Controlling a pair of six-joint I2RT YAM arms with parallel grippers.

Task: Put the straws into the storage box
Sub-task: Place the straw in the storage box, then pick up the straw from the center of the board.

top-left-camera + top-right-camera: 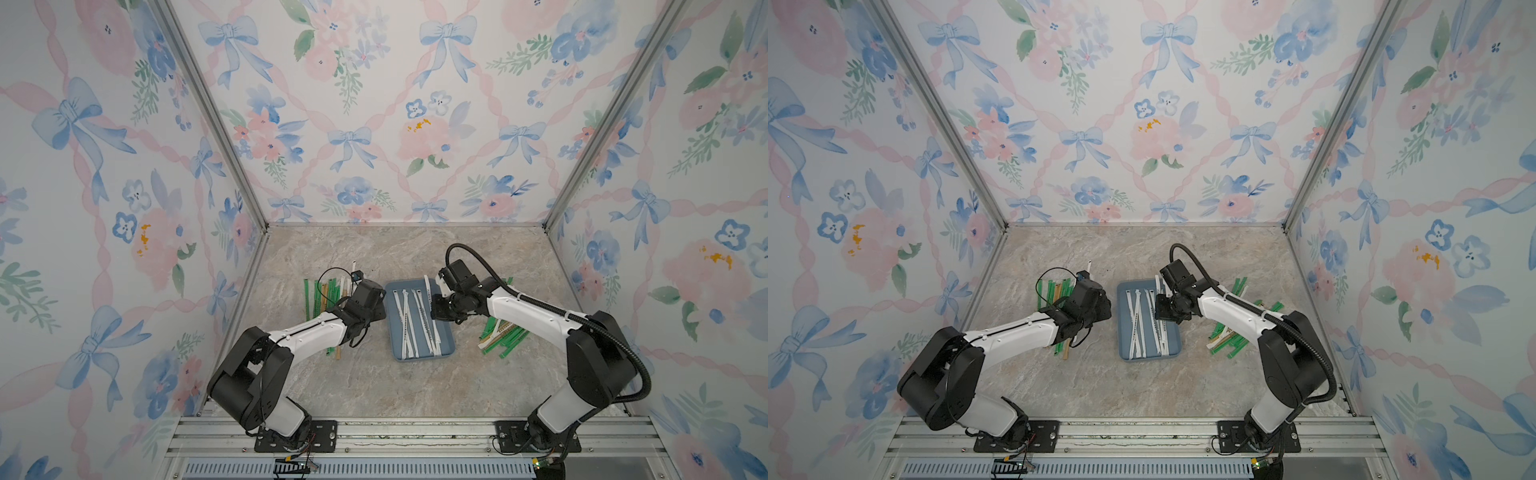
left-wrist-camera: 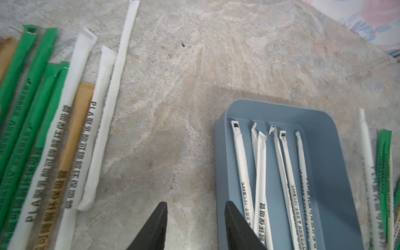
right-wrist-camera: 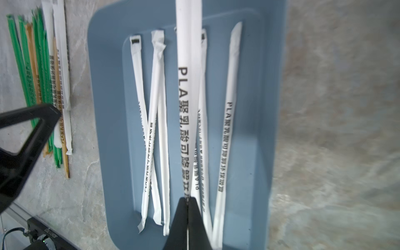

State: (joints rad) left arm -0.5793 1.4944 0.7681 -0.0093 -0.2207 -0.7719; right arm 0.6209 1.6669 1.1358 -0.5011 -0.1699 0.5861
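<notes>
At the left, a pile of green, tan and white wrapped straws (image 1: 328, 293) lies flat on the marbled counter (image 1: 374, 390), packed side by side. The left arm (image 1: 307, 332) reaches over this pile. In its wrist view the left jaws stand apart with nothing between them, above bare counter between the pile and the box (image 2: 220, 155).

The blue-grey box sits mid-counter and already holds about six white straws (image 1: 411, 324) lying lengthwise, some crossed.

The right jaws, over the box, are closed on one white printed straw (image 3: 188, 65), which runs out ahead of them along the box's length. Further right, a second pile of mostly green straws (image 1: 503, 336) lies on the counter, partly hidden by the right arm (image 1: 536, 316).

The straws look very light, thin and slightly bendy, with smooth paper wrappers that may slip or crumple. A pinch across the narrow width near mid-length would probably keep one level; the outermost straw of a pile seems easiest to take.
</notes>
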